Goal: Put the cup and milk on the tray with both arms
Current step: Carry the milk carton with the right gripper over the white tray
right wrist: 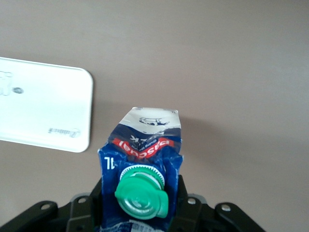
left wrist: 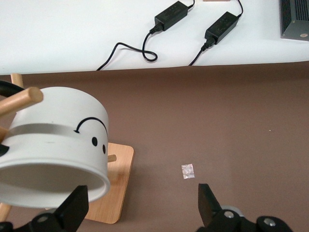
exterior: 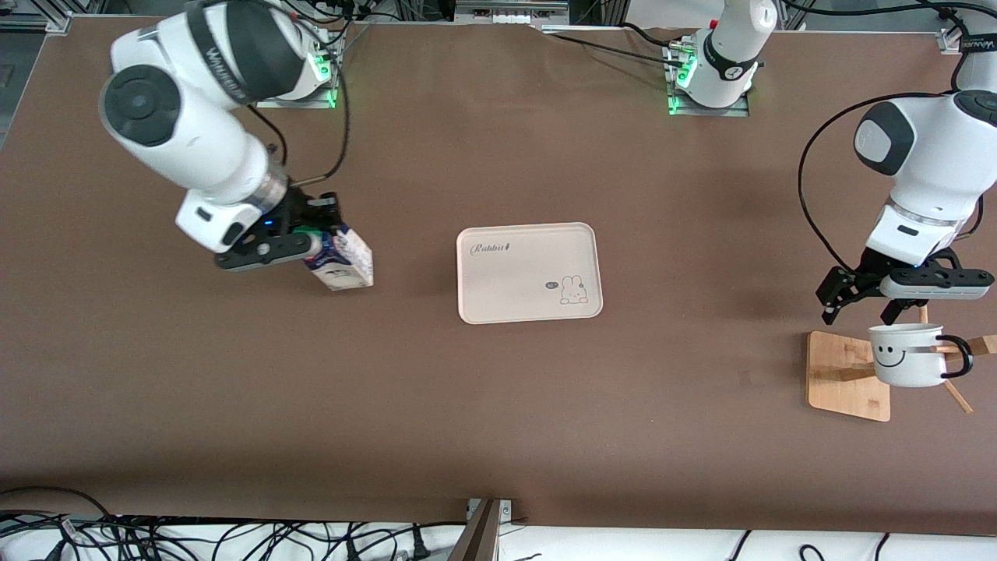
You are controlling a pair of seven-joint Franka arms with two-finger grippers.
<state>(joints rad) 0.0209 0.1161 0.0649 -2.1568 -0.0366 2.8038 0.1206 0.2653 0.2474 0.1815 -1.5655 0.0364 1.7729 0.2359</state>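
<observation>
The milk (exterior: 343, 261), a blue and white carton with a green cap (right wrist: 141, 193), leans in my right gripper (exterior: 311, 238), which is shut on its top toward the right arm's end of the table. Its fingers press both sides of the carton (right wrist: 145, 154) in the right wrist view. The cream tray (exterior: 530, 273) lies bare at the table's middle and shows in that view too (right wrist: 43, 111). The white smiley cup (exterior: 907, 354) hangs on a peg of a wooden stand (exterior: 845, 378) at the left arm's end. My left gripper (exterior: 859, 314) is open and empty, just above the cup's rim (left wrist: 53, 145).
The stand's wooden pegs (left wrist: 21, 99) stick out around the cup. A small shiny scrap (left wrist: 187, 170) lies on the brown table near the stand. Power adapters and cables (left wrist: 169, 17) lie on the white surface past the table's edge, and more cables (exterior: 234, 538) run there.
</observation>
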